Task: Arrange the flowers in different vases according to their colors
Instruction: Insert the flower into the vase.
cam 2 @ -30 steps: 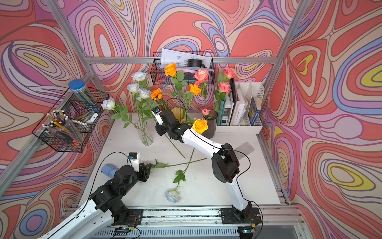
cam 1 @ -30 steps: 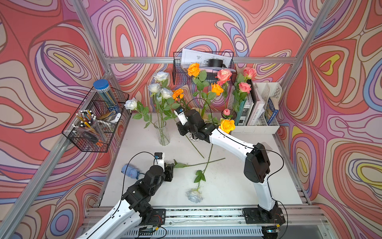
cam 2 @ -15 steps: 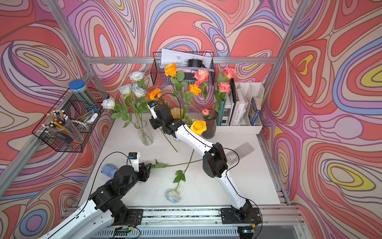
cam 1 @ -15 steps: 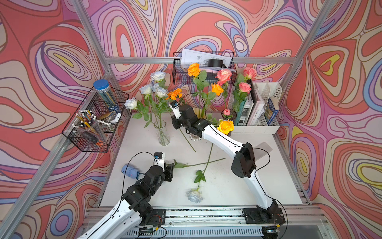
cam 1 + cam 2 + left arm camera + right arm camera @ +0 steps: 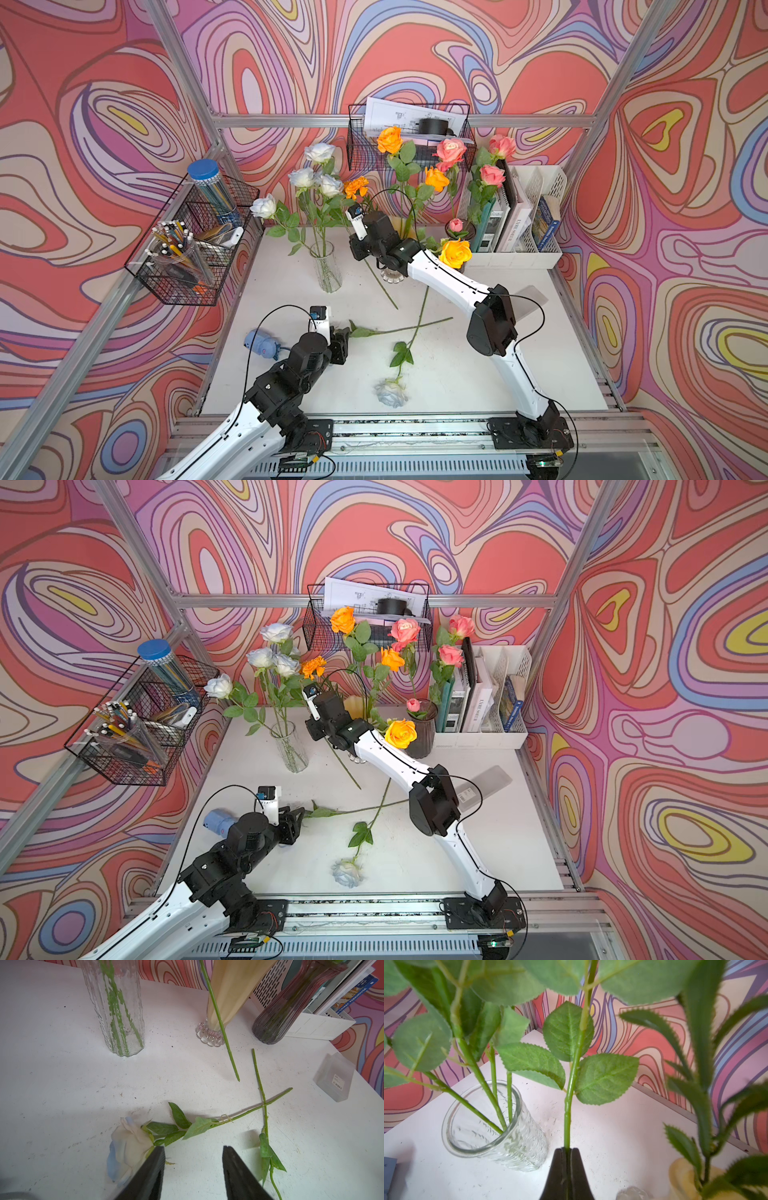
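Your right gripper (image 5: 568,1150) is clamped tight on a leafy green stem (image 5: 567,1126), held up so its cut end hangs free above the table (image 5: 62,1084). Its bloom is outside the wrist view, so you cannot tell its colour there. Just beside those jaws, toward the robot's left and lower, stands the clear glass vase (image 5: 500,1136) with three stems inside and white roses (image 5: 264,205) above. Close on the jaws' other side is the yellow vase (image 5: 228,991) on its clear foot, holding orange blooms (image 5: 390,139). Beyond it, the dark purple vase (image 5: 419,737) carries pink roses (image 5: 405,629) and a pink bud (image 5: 412,704).

Your left gripper (image 5: 192,1148) sits low over the table, jaws roughly half open with nothing between them. A white rose (image 5: 128,1147) lies flat just beside one finger (image 5: 153,1167), its stem running away ahead of the jaws. A second lying stem (image 5: 259,1084) crosses it, and its white bloom (image 5: 390,392) lies back toward the arm bases.
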Tool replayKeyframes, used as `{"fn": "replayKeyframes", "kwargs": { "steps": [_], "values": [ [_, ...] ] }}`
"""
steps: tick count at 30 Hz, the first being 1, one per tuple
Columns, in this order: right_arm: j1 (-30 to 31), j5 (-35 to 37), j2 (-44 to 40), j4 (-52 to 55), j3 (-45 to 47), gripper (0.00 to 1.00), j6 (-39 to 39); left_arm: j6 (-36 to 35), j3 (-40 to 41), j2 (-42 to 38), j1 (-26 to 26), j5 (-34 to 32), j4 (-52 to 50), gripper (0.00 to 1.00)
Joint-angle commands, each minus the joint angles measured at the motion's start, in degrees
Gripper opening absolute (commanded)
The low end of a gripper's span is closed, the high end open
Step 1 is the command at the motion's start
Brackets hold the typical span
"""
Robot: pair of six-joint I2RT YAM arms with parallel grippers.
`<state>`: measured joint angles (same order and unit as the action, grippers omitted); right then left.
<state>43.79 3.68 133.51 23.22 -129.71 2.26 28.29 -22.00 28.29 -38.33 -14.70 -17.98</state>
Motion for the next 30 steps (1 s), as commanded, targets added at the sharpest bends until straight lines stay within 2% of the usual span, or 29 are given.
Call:
{"fn": "replayKeyframes", "kwargs": {
  "steps": [1,11,18,25,30],
  "values": [
    [-0.3,-0.3,-3.8,1.2,1.6,0.0,0.7,-0.7,0.9,0.5,0.0,0.7,1.1,0.51],
    [-0.6,-4.7,-4.6,9.2,-1.1,0.0,0.5,-0.5,0.6,0.5,0.0,1.2,0.8,0.51],
    [-0.6,-6.5,-9.4,10.1,10.9,0.0,0.7,-0.5,0.7,0.3,0.0,1.6,0.7,0.51],
    [-0.6,-7.1,-10.9,13.3,16.3,0.0,0.4,-0.1,0.7,0.0,0.0,2.3,0.7,0.51],
    [-0.6,-6.0,-15.6,13.4,23.0,0.0,1.1,0.0,0.7,-0.6,0.0,2.6,-0.3,0.51]
  ]
}}
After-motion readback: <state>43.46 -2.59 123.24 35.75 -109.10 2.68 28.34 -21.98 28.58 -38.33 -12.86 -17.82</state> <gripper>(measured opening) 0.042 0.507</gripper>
